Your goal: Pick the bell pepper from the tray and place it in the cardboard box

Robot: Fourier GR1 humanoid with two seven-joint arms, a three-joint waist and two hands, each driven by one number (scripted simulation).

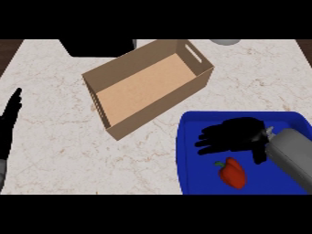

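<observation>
Head view: what I've got on my screen, looking steeply down at the worktop (pixel 50 137).
Bell pepper: red bell pepper (pixel 233 173) lying in the blue tray (pixel 189 151) toward its near edge, green stem pointing up-left.
Right hand: my right hand (pixel 233 135) hangs over the tray's middle, fingers spread apart and fairly straight, holding nothing; it sits just beyond the pepper, can't tell if it touches.
Left hand: left hand (pixel 2 132) resting at the worktop's left edge, fingers straight and together.
Cardboard box: cardboard box (pixel 111 77) open-topped, set at an angle mid-worktop, just off the tray's far-left corner.
</observation>
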